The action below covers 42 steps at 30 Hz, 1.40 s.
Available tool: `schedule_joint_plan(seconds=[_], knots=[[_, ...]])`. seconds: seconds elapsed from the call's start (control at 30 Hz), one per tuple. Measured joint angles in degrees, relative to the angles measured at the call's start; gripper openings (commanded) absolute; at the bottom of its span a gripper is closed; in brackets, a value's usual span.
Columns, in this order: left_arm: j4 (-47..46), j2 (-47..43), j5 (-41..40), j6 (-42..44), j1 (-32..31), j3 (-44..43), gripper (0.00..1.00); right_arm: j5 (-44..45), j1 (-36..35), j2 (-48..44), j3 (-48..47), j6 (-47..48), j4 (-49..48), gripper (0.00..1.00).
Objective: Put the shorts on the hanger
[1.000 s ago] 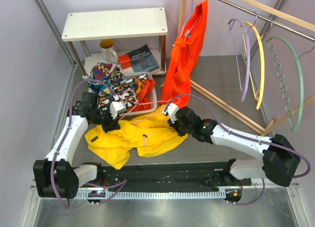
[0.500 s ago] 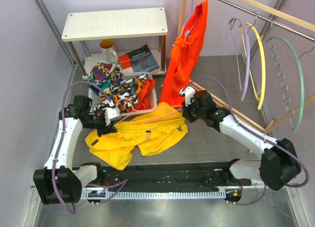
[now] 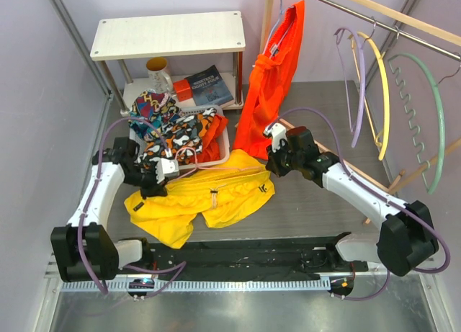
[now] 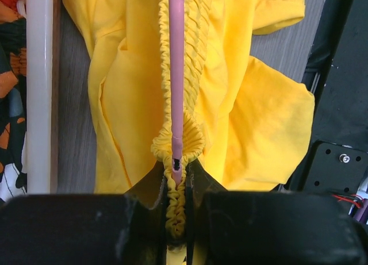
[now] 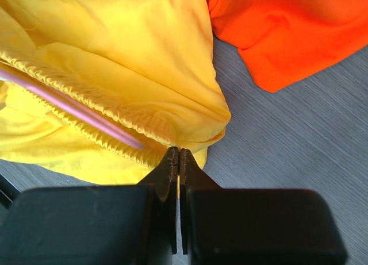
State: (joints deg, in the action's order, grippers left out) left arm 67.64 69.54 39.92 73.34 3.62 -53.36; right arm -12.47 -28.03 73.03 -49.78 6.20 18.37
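The yellow shorts point(image 3: 209, 199) lie spread on the table between my two grippers, waistband stretched along the far side. The pale pink hanger point(image 4: 176, 69) runs along the elastic waistband; it also shows in the right wrist view point(image 5: 75, 107). My left gripper point(image 3: 157, 181) is shut on the waistband's left end together with the hanger's tip point(image 4: 176, 164). My right gripper point(image 3: 271, 166) is shut on the edge of the shorts at their right end point(image 5: 179, 152). The dark logo point(image 3: 264, 189) faces up near the right hem. The hanger's hook shows by the basket's rim.
A white basket point(image 3: 225, 146) holding the patterned cloth point(image 3: 173, 130) stands just behind the shorts. The orange garment point(image 3: 270, 80) hangs behind my right gripper. Lilac point(image 3: 358, 87), yellow point(image 3: 382, 94) and green point(image 3: 436, 123) hangers hang on the rail at right. A shelf point(image 3: 169, 33) stands at the back.
My right gripper has moved back and to the right and my left gripper to the left, pulling the waistband out straight. The shorts now lie flatter and wider.
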Motion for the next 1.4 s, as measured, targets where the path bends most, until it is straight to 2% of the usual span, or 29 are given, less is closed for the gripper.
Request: schedule_joint_plan(seconds=[0.17, 0.4, 0.43, 0.47, 0.57, 0.63, 0.67, 0.73, 0.9, 1.07, 1.23, 1.4], knots=[[-1.6, 1.2, -3.3, -2.5, -2.4, -0.2, 0.0, -1.0, 0.0, -0.7, -1.1, 0.9, 1.5, 0.01], [-5.7, 1.3, -9.7, -10.4, -11.8, -0.8, 0.0, -1.5, 0.2, -0.8, -4.3, 1.9, 4.6, 0.02], [-6.2, 1.5, -10.5, -12.0, -13.0, -1.3, 0.0, -1.9, 0.2, -0.9, -4.8, 2.2, 5.1, 0.06], [-6.6, 1.5, -10.9, -13.3, -13.6, -1.7, 0.0, -2.3, 0.1, -1.0, -5.0, 2.6, 5.6, 0.19], [-7.1, 1.7, -11.4, -16.9, -14.4, -3.4, 0.0, -3.9, 0.0, -2.3, -5.2, 3.8, 7.3, 0.48], [-7.0, 1.6, -11.5, -18.0, -14.5, -4.3, 0.0, -4.4, 0.0, -3.8, -5.2, 5.2, 8.3, 0.57], [-6.9, 1.4, -11.4, -18.6, -14.5, -4.4, 0.0, -4.7, 0.0, -4.5, -5.2, 5.9, 8.7, 0.66], [-6.7, 0.7, -11.2, -18.9, -14.5, -4.4, 0.0, -5.8, 0.1, -5.9, -5.3, 7.7, 9.5, 0.73], [-5.3, -2.7, -9.9, -17.1, -14.5, -4.4, 0.0, -10.1, 0.1, -6.9, -7.5, 12.2, 10.8, 0.74], [-1.2, -5.9, -6.5, -12.7, -14.5, -6.3, 0.0, -16.1, -1.4, -5.8, -14.1, 18.6, 13.1, 0.73], [3.5, -7.7, -3.4, -9.2, -14.6, -11.8, 0.0, -20.0, -6.7, -5.8, -20.9, 25.0, 17.5, 0.7], [6.2, -6.9, -1.1, -7.8, -16.3, -18.8, 0.0, -21.2, -12.9, -5.9, -27.1, 27.6, 22.5, 0.68]])
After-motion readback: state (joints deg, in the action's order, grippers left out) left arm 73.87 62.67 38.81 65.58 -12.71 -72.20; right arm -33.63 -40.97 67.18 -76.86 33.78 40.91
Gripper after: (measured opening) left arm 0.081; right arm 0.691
